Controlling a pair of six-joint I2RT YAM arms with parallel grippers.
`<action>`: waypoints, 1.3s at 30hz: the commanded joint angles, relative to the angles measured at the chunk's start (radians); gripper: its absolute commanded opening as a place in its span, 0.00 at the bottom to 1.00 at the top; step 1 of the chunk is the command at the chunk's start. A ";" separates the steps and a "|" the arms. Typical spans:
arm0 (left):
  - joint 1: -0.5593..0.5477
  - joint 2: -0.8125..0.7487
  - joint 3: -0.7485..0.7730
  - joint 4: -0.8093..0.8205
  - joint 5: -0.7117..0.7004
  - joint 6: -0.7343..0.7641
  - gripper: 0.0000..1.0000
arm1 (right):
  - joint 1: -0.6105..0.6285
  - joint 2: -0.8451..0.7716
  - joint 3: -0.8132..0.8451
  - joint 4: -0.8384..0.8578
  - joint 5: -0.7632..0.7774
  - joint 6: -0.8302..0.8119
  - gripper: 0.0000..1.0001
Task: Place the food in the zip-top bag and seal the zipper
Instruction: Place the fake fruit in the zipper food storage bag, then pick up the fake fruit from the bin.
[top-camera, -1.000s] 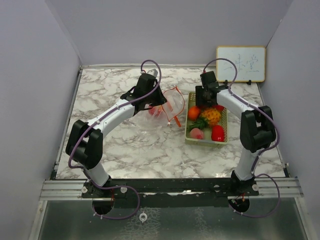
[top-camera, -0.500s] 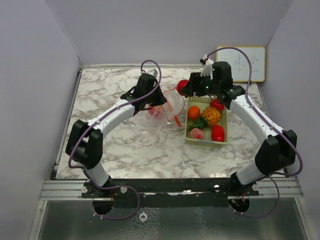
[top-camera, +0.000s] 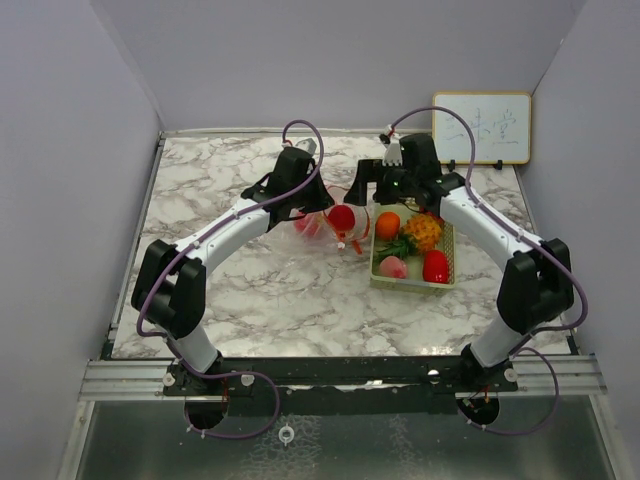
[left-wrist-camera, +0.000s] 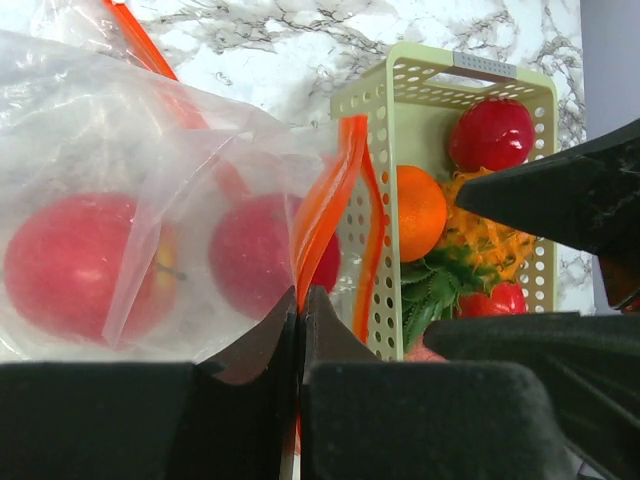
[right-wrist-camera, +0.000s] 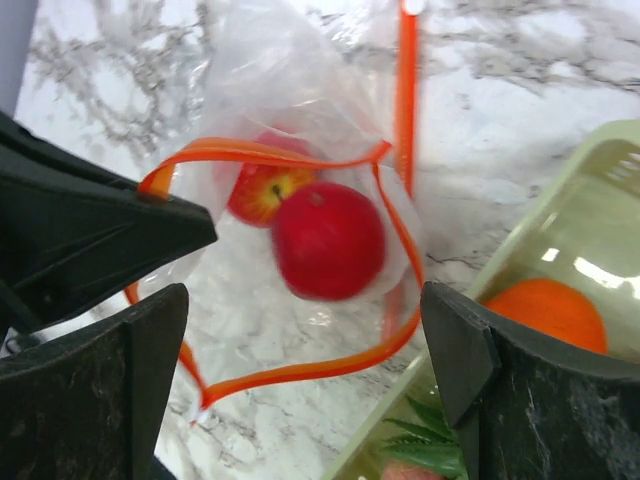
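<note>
Zip-top bag (right-wrist-camera: 290, 90) — clear film, left tool (left-wrist-camera: 300, 310) tight on orange rim; right tool (right-wrist-camera: 305, 300) agape above glossy apple (right-wrist-camera: 328, 240).

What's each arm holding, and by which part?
Left fingers pinch the clear plastic zip-top bag by its orange zipper rim; the right fingers are open, holding nothing.

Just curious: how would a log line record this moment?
left gripper: shut on bag | right gripper: open | apple: in bag mouth

Red apple (top-camera: 342, 217) at bag (top-camera: 322, 228) mouth; basket (top-camera: 412, 283) beside, holding orange (top-camera: 387, 224).
</note>
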 joint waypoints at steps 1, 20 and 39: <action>-0.001 -0.008 0.039 0.001 0.022 0.003 0.00 | -0.006 -0.070 0.059 -0.086 0.248 -0.022 1.00; -0.001 -0.023 0.019 -0.003 0.051 0.028 0.00 | -0.154 0.180 0.070 -0.288 0.794 0.027 1.00; 0.005 -0.028 0.003 -0.016 0.040 0.034 0.00 | -0.154 0.152 -0.064 -0.092 0.925 -0.063 0.65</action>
